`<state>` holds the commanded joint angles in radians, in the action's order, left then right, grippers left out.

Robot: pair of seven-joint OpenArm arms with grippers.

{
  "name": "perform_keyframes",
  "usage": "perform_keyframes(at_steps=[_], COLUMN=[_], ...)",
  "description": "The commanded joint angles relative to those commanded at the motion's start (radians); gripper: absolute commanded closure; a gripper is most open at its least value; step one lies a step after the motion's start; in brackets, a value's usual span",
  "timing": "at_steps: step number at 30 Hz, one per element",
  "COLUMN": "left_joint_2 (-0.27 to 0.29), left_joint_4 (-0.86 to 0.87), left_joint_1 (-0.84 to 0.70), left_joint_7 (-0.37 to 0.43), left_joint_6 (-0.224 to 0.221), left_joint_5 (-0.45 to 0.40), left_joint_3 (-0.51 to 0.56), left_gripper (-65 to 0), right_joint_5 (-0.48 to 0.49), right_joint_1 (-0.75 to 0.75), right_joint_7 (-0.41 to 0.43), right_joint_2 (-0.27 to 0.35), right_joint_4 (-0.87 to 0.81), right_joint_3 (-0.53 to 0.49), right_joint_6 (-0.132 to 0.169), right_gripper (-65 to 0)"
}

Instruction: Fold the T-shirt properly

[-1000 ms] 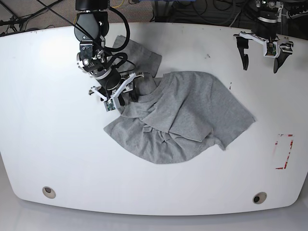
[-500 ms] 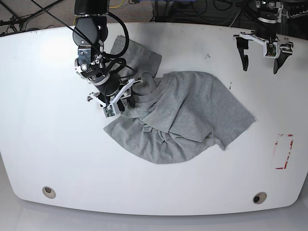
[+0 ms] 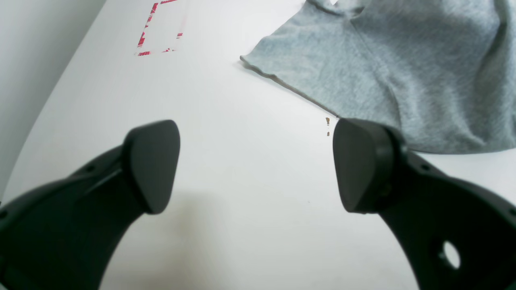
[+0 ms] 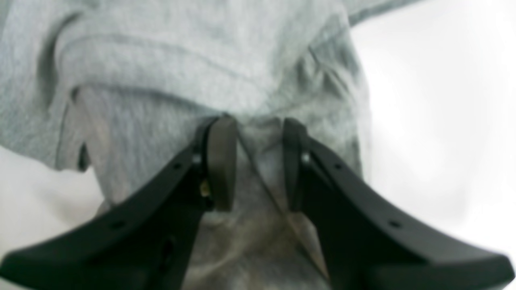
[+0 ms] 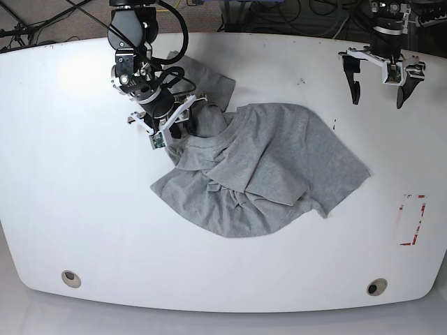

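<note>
Two arms work over the white table [image 5: 70,195], where the T-shirt [image 5: 265,167] lies crumpled near the middle. Right gripper [image 4: 254,161] has its fingers [image 4: 219,161] pinched on a fold of T-shirt, seemingly near the collar, though that view is blurred. Left gripper [image 3: 254,165] hovers well apart from the cloth, fingers spread wide.

The left claw [image 3: 254,165] fills the near part of the left wrist view, its two dark fingers [image 3: 153,165] spread wide with nothing between them but bare white bench [image 3: 225,121]. Far and to the right lies the T-shirt [image 3: 387,68], heather-grey and soft, its hemmed edge running diagonally from a corner at far centre down toward the right finger. A small brown mark [image 3: 327,121] sits on the bench just beside that hem. At far left is a red rectangular outline [image 3: 159,28].
</note>
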<state>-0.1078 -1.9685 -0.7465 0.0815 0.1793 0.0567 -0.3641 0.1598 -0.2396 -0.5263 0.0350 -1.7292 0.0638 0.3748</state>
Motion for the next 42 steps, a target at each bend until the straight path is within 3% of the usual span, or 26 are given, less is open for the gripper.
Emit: perform_keyframes(at_steps=[18,34,36,42], left_joint_2=[0.004,0.006,0.004,0.003], left_joint_4=[-0.041,-0.018,-0.025,-0.023], left_joint_1=[-0.001,0.028,0.025,0.026], left_joint_7=[-0.001,-0.001,0.0,-0.001], left_joint_6=[0.0,-0.004,-0.006,-0.008], left_joint_5=[0.009,0.003,0.007,0.008], left_joint_3=[-0.001,-0.001,-0.002,-0.001], left_gripper=[-56.4,-56.9,-56.8,-56.9], right_joint_5=[0.001,0.001,0.003,0.002], right_joint_1=[0.015,0.009,0.01,0.02], right_joint_7=[-0.004,-0.052,-0.05,-0.04], right_joint_2=[0.002,0.019,0.024,0.023], right_joint_4=[0.039,-0.1,-0.109,-0.097], right_joint_3=[-0.006,-0.012,-0.011,-0.011], right_joint_6=[0.01,0.022,0.013,0.007], right_gripper=[-9.2,-17.9,-21.4,-23.5])
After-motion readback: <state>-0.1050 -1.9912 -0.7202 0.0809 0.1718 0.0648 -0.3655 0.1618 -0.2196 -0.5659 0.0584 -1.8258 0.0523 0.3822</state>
